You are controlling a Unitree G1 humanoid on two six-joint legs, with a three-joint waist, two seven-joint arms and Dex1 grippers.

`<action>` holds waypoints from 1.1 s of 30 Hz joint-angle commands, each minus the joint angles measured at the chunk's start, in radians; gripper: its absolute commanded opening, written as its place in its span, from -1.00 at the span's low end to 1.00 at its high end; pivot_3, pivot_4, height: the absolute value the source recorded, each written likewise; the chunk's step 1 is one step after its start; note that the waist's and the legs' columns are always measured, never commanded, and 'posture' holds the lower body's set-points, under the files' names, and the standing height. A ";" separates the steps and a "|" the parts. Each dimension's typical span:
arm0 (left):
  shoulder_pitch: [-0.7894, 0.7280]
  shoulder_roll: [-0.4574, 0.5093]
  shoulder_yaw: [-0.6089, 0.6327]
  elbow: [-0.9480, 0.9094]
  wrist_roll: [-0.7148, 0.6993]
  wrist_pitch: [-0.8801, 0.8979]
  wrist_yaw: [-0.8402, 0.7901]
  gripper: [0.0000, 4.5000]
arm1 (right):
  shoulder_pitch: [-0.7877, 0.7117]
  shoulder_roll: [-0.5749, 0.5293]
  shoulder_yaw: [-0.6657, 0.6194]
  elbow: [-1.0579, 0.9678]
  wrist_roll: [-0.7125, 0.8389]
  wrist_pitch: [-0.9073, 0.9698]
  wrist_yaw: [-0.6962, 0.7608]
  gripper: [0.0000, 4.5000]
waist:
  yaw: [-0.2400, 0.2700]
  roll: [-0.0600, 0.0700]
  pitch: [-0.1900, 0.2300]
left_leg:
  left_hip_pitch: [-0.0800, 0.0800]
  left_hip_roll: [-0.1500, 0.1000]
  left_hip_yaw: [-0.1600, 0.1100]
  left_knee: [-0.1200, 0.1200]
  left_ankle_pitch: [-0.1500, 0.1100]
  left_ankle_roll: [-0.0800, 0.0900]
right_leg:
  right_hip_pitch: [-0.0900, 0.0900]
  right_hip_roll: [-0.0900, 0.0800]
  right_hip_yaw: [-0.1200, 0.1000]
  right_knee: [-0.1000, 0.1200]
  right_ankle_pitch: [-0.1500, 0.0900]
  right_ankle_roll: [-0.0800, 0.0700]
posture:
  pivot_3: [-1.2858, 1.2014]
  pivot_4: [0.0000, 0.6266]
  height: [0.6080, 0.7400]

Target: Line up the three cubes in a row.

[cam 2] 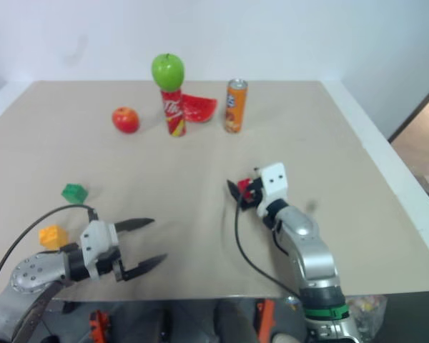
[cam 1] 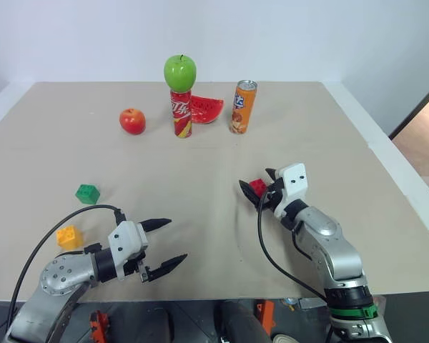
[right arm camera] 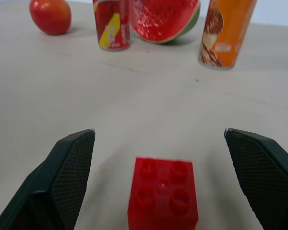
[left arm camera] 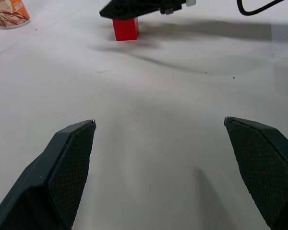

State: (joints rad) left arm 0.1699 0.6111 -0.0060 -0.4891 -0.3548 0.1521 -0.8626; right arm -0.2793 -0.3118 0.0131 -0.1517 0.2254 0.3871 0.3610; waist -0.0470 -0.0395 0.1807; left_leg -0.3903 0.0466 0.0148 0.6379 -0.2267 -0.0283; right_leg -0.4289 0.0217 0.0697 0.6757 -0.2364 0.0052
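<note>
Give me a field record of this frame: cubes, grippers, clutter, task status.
red cube: on the table, between the open fingers of the right gripper, not gripped
green cube: on the table, robot's left side
yellow cube: nearer the robot than the green cube, beside the left arm
left gripper: open, empty, above the table
clutter, far side: red apple, red can with green apple on top, watermelon slice, orange can
row status: not lined up; red cube far from the other two
</note>
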 commanded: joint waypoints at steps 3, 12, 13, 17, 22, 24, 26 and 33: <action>-0.007 0.006 -0.006 -0.033 -0.001 -0.013 -0.002 0.98 | 0.018 0.010 -0.030 -0.007 -0.003 0.000 -0.021 1.00 | 0.000 0.000 0.000 | 0.000 0.000 0.000 0.000 0.000 0.000 | 0.000 0.000 0.000 0.000 0.000 0.000 | 0.03 -0.52 1.00; -0.012 0.003 -0.020 -0.027 0.007 -0.015 0.008 0.98 | 0.050 0.032 -0.033 -0.006 0.004 0.019 -0.027 1.00 | -0.001 0.000 0.000 | 0.000 0.000 0.000 0.000 0.000 0.000 | 0.000 0.000 0.000 0.000 0.000 0.000 | 0.03 -0.52 1.00; -0.012 0.004 -0.019 -0.023 0.007 -0.017 0.007 0.99 | 0.051 0.035 -0.034 -0.006 0.008 0.022 -0.026 0.89 | -0.001 0.000 0.000 | 0.000 0.000 0.000 0.000 0.000 0.000 | 0.000 0.000 0.000 0.000 0.000 0.000 | 0.03 -0.52 1.00; -0.011 0.007 -0.015 -0.014 0.011 -0.021 0.006 1.00 | 0.049 0.048 -0.039 -0.001 0.016 0.031 -0.028 0.37 | -0.001 0.000 0.000 | 0.000 0.000 0.000 0.000 0.000 0.000 | 0.000 0.000 0.000 0.000 0.000 0.000 | 0.03 -0.52 1.00; -0.009 0.006 -0.014 -0.013 0.014 -0.023 0.008 1.00 | 0.049 0.049 -0.038 0.005 0.012 0.033 -0.025 -0.43 | -0.001 0.000 0.000 | 0.000 0.000 0.000 0.000 0.000 0.000 | 0.000 0.000 0.000 0.000 0.000 0.000 | 0.03 -0.52 1.00; -0.004 0.003 -0.010 -0.013 0.014 -0.020 0.014 1.00 | 0.050 0.042 -0.037 -0.001 0.012 0.038 -0.017 -0.45 | -0.001 0.000 0.000 | 0.000 0.000 0.000 0.000 0.000 0.000 | 0.000 0.000 0.000 0.000 0.000 0.000 | 0.03 -0.52 1.00; 0.004 -0.001 -0.002 -0.014 0.013 -0.014 0.025 1.00 | 0.035 0.012 -0.029 -0.013 0.018 0.043 0.023 -0.45 | -0.001 0.000 0.000 | 0.000 0.000 0.000 0.000 0.000 0.000 | 0.000 0.000 0.000 0.000 0.000 0.000 | 0.03 -0.52 1.00; 0.037 -0.008 0.026 -0.013 0.001 -0.003 0.055 1.00 | -0.203 -0.158 0.106 0.074 0.086 0.010 0.476 -0.45 | -0.011 0.000 0.000 | 0.001 0.001 0.005 0.000 0.000 0.000 | -0.002 0.002 0.002 0.000 0.003 0.001 | 0.03 -0.52 1.00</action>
State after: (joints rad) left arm 0.2001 0.6043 0.0017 -0.4861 -0.3450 0.1560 -0.8118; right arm -0.4529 -0.4633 0.0917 -0.0836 0.2850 0.4268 0.7373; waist -0.0581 -0.0390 0.1810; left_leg -0.3889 0.0480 0.0198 0.6383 -0.2264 -0.0276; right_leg -0.4306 0.0239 0.0718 0.6757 -0.2333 0.0059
